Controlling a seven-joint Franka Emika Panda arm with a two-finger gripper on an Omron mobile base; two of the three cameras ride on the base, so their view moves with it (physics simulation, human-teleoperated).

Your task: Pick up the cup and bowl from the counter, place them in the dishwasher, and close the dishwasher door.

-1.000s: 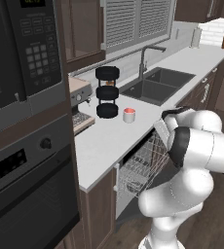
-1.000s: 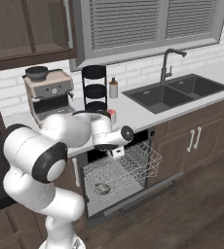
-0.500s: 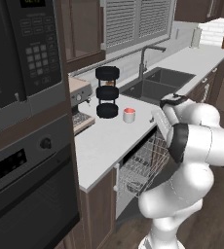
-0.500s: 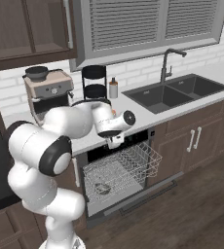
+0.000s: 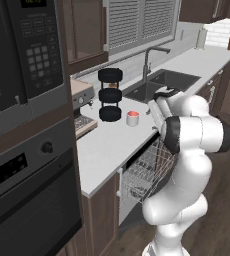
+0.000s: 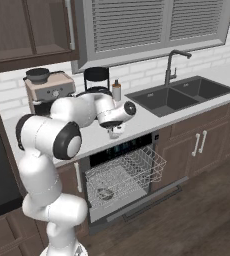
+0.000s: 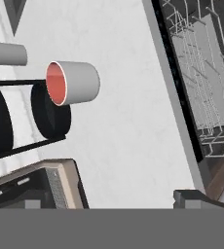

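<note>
I reckon the cup, near the black rack, is light, rigid, slick; I'd pinch its wall with gripper open wide

Bowl in pulled-out dishwasher rack

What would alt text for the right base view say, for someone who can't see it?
A white robot arm reaches over a pale grey countertop, its gripper above an open dishwasher whose white wire rack is pulled out with a small dark bowl inside. Behind stand a black tiered rack and a dark sink.
</note>
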